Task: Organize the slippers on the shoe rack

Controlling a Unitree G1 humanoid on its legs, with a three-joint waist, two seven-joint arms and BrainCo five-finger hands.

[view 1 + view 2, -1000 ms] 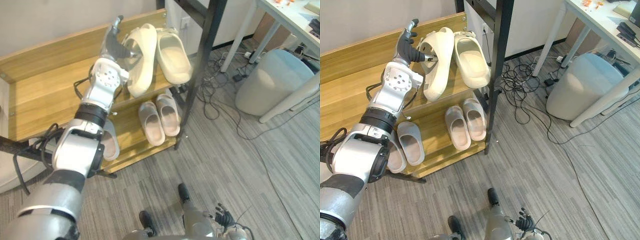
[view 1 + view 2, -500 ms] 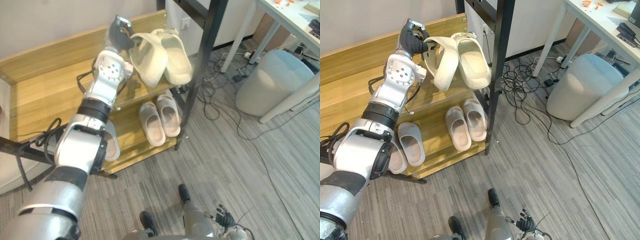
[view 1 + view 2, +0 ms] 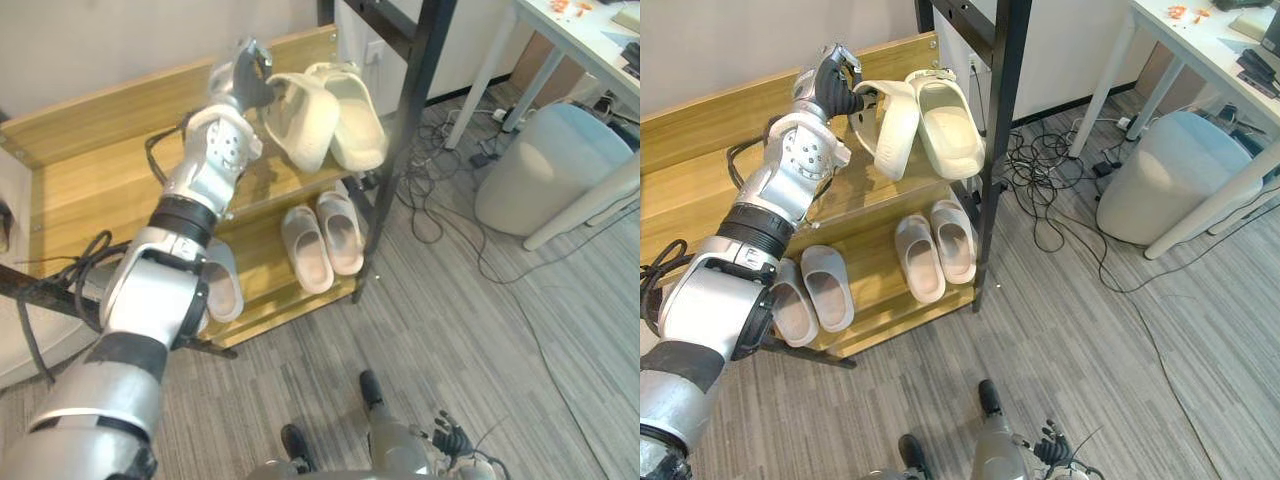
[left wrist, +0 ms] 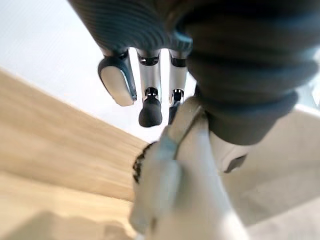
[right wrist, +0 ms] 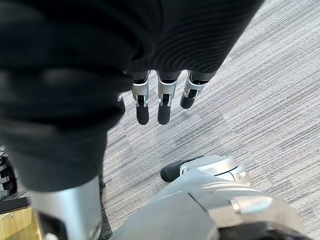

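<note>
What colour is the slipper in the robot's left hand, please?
The chunky slipper is cream; right eye view shows best.

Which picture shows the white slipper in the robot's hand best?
The right eye view: the whole slipper, tilted on its side at the top shelf, with the left hand pinching its rim. The left eye view shows much the same. The left wrist view catches just a bit of its rim, very close.
</note>
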